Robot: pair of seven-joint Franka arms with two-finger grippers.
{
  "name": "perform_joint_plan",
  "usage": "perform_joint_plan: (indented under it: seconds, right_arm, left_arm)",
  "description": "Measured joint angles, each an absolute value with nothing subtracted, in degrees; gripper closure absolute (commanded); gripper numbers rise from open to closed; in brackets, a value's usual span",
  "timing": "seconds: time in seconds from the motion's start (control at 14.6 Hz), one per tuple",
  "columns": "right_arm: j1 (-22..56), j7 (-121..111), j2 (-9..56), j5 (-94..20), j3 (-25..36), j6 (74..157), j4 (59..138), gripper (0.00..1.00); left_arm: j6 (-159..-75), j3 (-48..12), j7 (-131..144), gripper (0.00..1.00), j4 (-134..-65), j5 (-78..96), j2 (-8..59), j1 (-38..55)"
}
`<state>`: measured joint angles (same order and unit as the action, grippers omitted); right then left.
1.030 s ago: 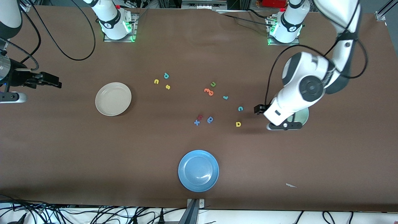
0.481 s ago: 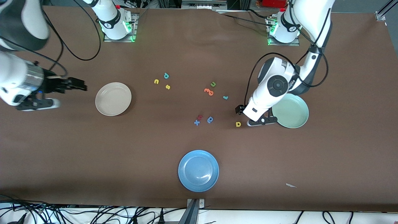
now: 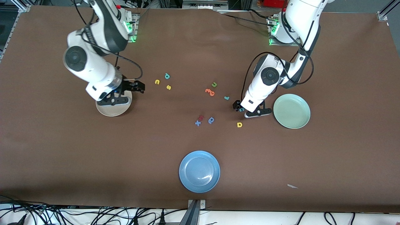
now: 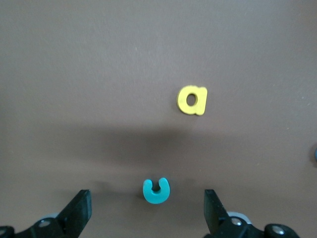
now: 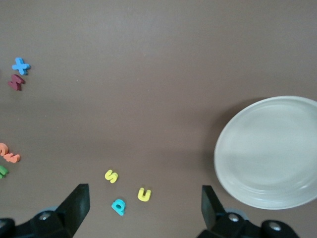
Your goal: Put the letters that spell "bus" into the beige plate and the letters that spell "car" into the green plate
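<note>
Hovering over the rim of the beige plate (image 3: 110, 110), the right pincer (image 3: 138, 87) stands with its fingers spread wide and nothing between them; the plate lies just beneath it toward the right arm's end of the tabletop (image 3: 62, 150). A little way off from that pincer, toward the middle of the tabletop, lie the yellow "u" (image 3: 157, 82), the teal "b" (image 3: 167, 76) and the yellow "s" (image 3: 168, 87), grouped close but apart from one another (the right wrist view shows all three in the gap ahead of the open fingers). Further along sit the two orange letters (image 3: 210, 92), the olive-green "u" (image 3: 214, 84), the dark red letter, a blue "x" (image 3: 197, 123) and the blue "a"-like letter (image 3: 211, 120). The teal "r" (image 3: 227, 98) lies near the left pincer (image 3: 238, 107), which is low over the teal "c" (image 4: 156, 191), fingers wide apart on either side of it and not touching it. The yellow "a" (image 3: 239, 124) lies near this pincer, nearer the front camera. The green plate (image 3: 292, 111) sits just beside the left pincer, toward the left arm's end.
</note>
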<state>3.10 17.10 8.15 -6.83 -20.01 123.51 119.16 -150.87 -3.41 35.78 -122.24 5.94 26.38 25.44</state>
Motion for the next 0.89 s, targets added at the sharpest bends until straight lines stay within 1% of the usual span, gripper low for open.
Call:
perform_joint_plan:
  seconds: [0.14,0.27,0.48,0.62,0.69,0.76,0.89]
  right_arm:
    - [3.15,21.13,7.20,-6.83,-23.42,130.28,125.21,0.00]
    - [3.14,23.62,6.52,-6.82,-25.63,134.88,130.04,0.00]
    - [3.13,25.25,6.09,-6.82,-27.09,142.16,136.45,0.00]
    - [3.10,25.27,6.28,-6.83,-27.11,146.89,139.92,0.00]
    - [3.10,25.28,6.54,-6.83,-27.11,149.18,141.43,0.00]
    - [3.10,25.28,6.90,-6.83,-27.12,151.10,142.74,0.00]
    - [3.12,25.28,7.91,-6.83,-27.23,153.01,144.20,0.00]
  left_arm:
    - [-151.13,-3.42,37.03,0.04,-122.18,5.94,27.20,26.48]
    - [-151.22,-3.41,37.23,0.09,-121.96,5.88,27.95,26.84]
    - [-151.21,-3.31,37.22,0.13,-121.20,4.72,29.33,26.90]
    - [-148.85,-3.18,37.21,0.16,-119.08,4.26,30.31,26.90]
    - [-147.01,-3.18,37.21,0.19,-117.70,3.97,30.70,26.90]
    - [-145.69,-3.18,37.21,0.24,-116.54,3.71,31.02,26.91]
    - [-144.66,-3.18,37.21,0.33,-115.49,3.48,31.44,26.91]
